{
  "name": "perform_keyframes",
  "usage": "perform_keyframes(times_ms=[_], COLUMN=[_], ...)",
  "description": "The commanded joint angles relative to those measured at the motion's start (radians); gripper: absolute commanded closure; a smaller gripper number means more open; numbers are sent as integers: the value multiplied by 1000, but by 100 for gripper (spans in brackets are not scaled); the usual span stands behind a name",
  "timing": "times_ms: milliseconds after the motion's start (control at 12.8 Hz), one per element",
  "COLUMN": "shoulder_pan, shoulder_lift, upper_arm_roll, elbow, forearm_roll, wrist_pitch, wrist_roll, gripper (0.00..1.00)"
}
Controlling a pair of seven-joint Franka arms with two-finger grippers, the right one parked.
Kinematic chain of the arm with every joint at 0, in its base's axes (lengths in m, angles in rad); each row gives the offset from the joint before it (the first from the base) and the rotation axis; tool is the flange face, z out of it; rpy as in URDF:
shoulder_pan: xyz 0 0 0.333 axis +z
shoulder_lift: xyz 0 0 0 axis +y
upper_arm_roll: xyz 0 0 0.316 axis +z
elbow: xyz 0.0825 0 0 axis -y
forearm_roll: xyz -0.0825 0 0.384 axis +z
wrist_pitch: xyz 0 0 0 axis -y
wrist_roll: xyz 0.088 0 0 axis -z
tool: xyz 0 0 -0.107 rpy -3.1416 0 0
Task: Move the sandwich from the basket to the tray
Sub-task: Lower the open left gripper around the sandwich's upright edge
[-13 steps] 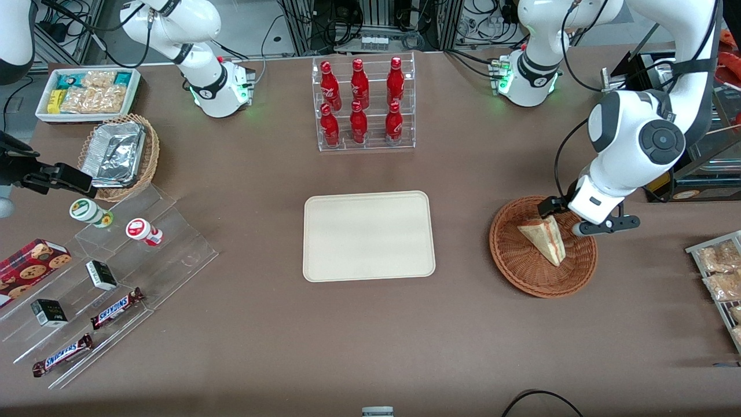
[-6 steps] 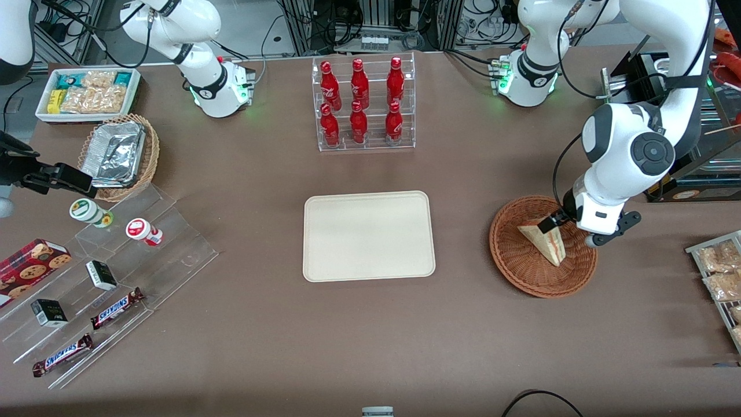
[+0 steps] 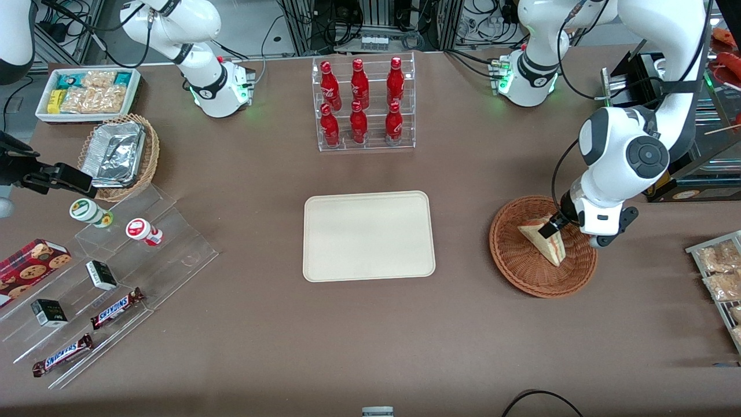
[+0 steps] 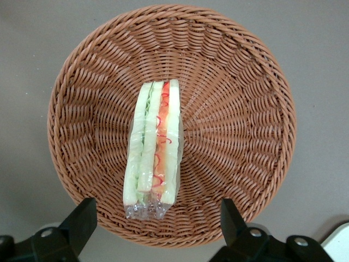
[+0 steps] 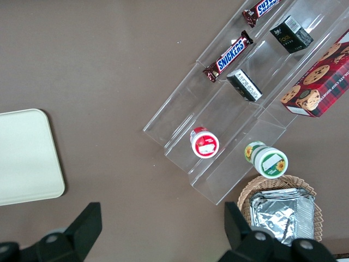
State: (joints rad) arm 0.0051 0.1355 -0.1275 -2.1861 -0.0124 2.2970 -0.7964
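The sandwich (image 3: 549, 248) lies in the round reddish-brown basket (image 3: 509, 260), a clear-wrapped wedge with red, orange and green layers along its edge (image 4: 155, 147). My left gripper (image 3: 554, 225) hangs open just above the basket (image 4: 234, 120), over the wide end of the sandwich. Its two black fingers (image 4: 82, 218) stand far apart, one on each side of the wrapped end, touching nothing; the midpoint between the tips of the gripper (image 4: 157, 224) is over that end. The cream tray (image 3: 369, 236) lies flat mid-table, toward the parked arm from the basket, with nothing on it.
A clear rack of red bottles (image 3: 363, 104) stands farther from the front camera than the tray. Wire trays of snack packets (image 3: 721, 272) lie at the working arm's end of the table. Only bare table lies close beside the basket.
The gripper has come down a little over the sandwich's wide end, and the wrist has turned. The sandwich has not moved.
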Motion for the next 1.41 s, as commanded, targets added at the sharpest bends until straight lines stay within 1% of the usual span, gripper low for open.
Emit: perform_keyframes(times_ms=[0,783,940,1096,1253,1331], shoulder_pan=[3,4,4,4,4,4], shoulder_lift=[22,124,133,136,134,128], upper_arm_roll=[-3,0,0,0,2,9], elbow=[-9,-9,-11,-11,-14,-12], forearm_roll=[8,15,35,37,42,61], wrist_pitch=[24,73,81,81,78,67], wrist_roll=[-23,-17,-17,-18,-14,-12], gripper=[0,0,0,34,82,99])
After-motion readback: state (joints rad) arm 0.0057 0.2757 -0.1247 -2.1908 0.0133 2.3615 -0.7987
